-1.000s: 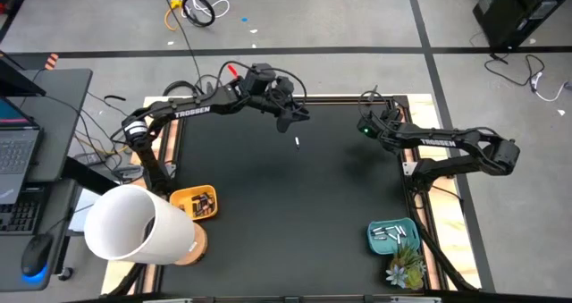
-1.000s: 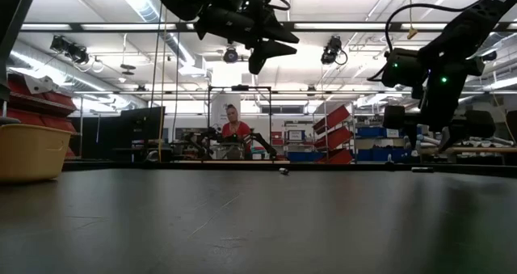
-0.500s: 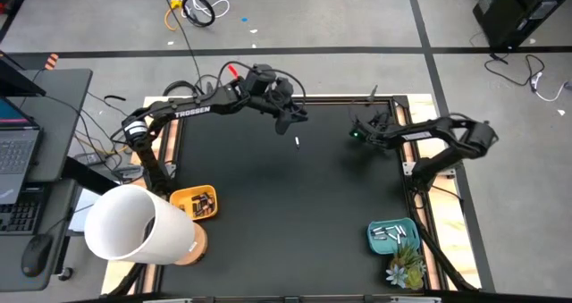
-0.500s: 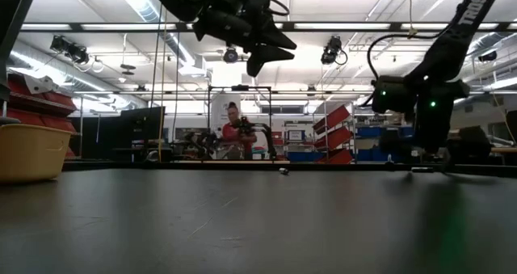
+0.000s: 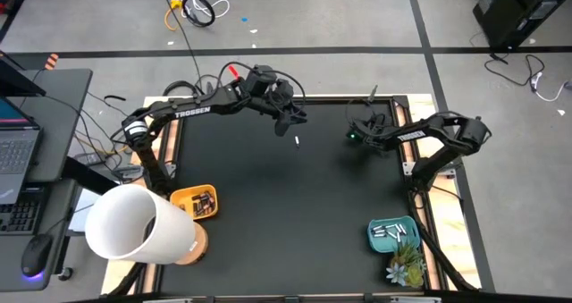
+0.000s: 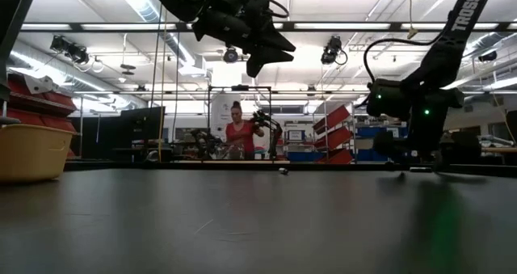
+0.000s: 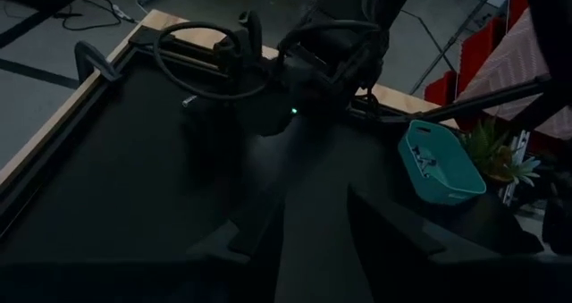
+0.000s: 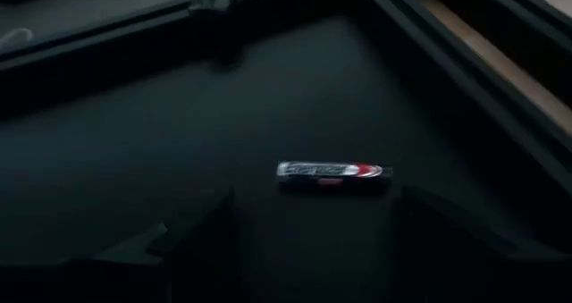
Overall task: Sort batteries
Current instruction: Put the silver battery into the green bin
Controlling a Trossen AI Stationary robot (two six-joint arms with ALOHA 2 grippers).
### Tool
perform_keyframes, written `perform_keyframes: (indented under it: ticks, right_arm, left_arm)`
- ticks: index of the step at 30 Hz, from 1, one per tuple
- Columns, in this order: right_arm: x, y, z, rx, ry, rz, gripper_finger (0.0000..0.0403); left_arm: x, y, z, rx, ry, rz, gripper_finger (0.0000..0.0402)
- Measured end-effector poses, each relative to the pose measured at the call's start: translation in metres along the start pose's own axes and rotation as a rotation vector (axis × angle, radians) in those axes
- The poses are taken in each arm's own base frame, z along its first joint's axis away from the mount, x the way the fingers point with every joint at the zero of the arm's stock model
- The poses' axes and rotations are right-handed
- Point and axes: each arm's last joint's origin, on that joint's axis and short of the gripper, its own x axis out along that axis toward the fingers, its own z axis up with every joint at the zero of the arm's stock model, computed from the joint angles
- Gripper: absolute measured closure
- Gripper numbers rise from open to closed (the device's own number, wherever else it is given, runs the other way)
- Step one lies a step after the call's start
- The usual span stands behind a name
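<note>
A silver battery with a red band [image 8: 332,172] lies flat on the black mat. My right gripper [image 8: 322,227] is open and low over the mat near the far right corner [image 5: 356,131], with a finger on each side of the battery, just short of it, touching nothing. A second, white battery [image 5: 297,141] lies alone on the mat and shows as a speck in the low view [image 6: 283,170]. My left gripper [image 5: 290,117] hangs open high above it [image 6: 260,46]. The teal tray [image 5: 393,234] holds white batteries and the yellow tray [image 5: 197,202] holds dark ones.
The mat's raised frame [image 8: 420,44] runs close behind the right gripper's battery. A white cylinder [image 5: 138,227] stands beside the yellow tray at the near left. A small plant [image 5: 404,269] sits by the teal tray. A person [image 6: 239,137] moves in the room behind.
My right gripper has moved toward the table's left and dropped nearly to the mat, while its arm has folded in at the elbow. My left arm has kept still. Neither battery on the mat has moved.
</note>
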Motion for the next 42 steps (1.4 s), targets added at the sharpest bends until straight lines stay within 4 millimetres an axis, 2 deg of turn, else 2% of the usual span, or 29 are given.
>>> perform_keyframes:
  ticks: [12, 33, 42]
  right_arm:
    - [-0.005, 0.001, -0.003, 0.020, -0.052, 0.005, 0.0109]
    - [0.001, 0.001, 0.006, -0.010, -0.142, -0.029, 0.0119]
    - [0.015, 0.003, 0.000, -0.061, -0.128, -0.058, 0.0119]
  left_arm:
    - [0.000, 0.000, 0.000, 0.024, 0.000, 0.002, 0.0262]
    - [0.000, 0.001, 0.000, 0.026, 0.000, 0.004, 0.0262]
    - [0.000, 0.001, -0.001, 0.045, 0.007, 0.008, 0.0262]
